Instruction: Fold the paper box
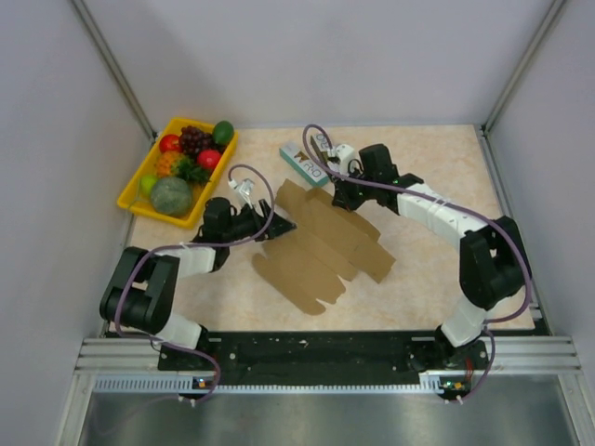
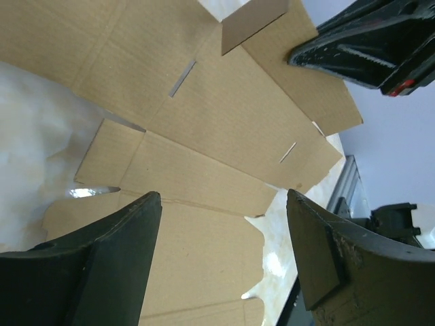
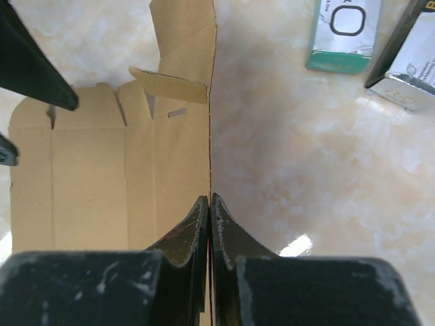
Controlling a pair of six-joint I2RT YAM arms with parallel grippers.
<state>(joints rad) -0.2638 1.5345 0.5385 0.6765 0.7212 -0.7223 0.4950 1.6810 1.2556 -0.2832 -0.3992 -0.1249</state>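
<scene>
The paper box (image 1: 321,249), a flat brown die-cut cardboard sheet with flaps and slots, lies unfolded in the middle of the beige marbled tabletop (image 1: 446,279), between the two arms. The right end effector (image 3: 209,210) has its fingers pressed together on the sheet's far right edge, pinching the cardboard. Near it, one small flap (image 3: 170,85) stands up from the sheet. The left end effector (image 2: 224,258) sits over the sheet's left side with its fingers wide apart; they do not touch the cardboard. A teal printed carton (image 3: 343,34) and a brown-and-white printed carton (image 3: 408,68) lie just beyond the sheet. A yellow plastic tray (image 1: 156,215) of fruit sits at the far left.
</scene>
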